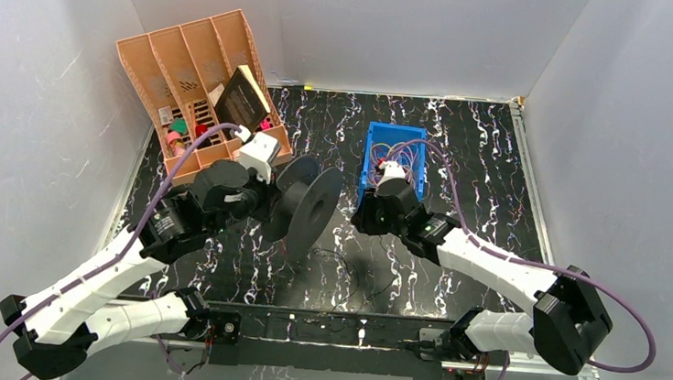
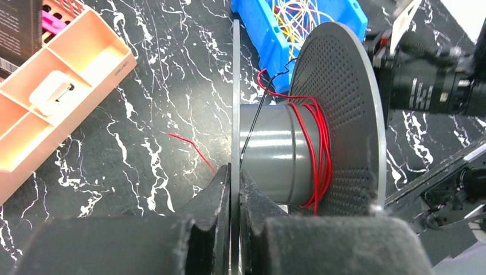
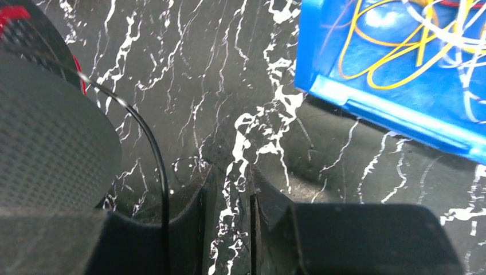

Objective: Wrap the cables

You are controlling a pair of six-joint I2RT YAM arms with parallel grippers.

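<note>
We saw a red cable [image 2: 322, 143] coiled round the spool's [image 2: 269, 152] hub, a thin black one [image 3: 156, 146] trailing off it, and yellow cables [image 3: 395, 63] tangled, seemingly loose, beyond the spool.

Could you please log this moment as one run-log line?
left gripper: shut on spool flange | red cable: wound on spool core | right gripper: nearly shut, black cable beside it

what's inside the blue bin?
A loose tangle of thin cables, mostly yellow, some white and red. The blue bin is cut off in both wrist views; from above, the right arm covers its near end.
</note>
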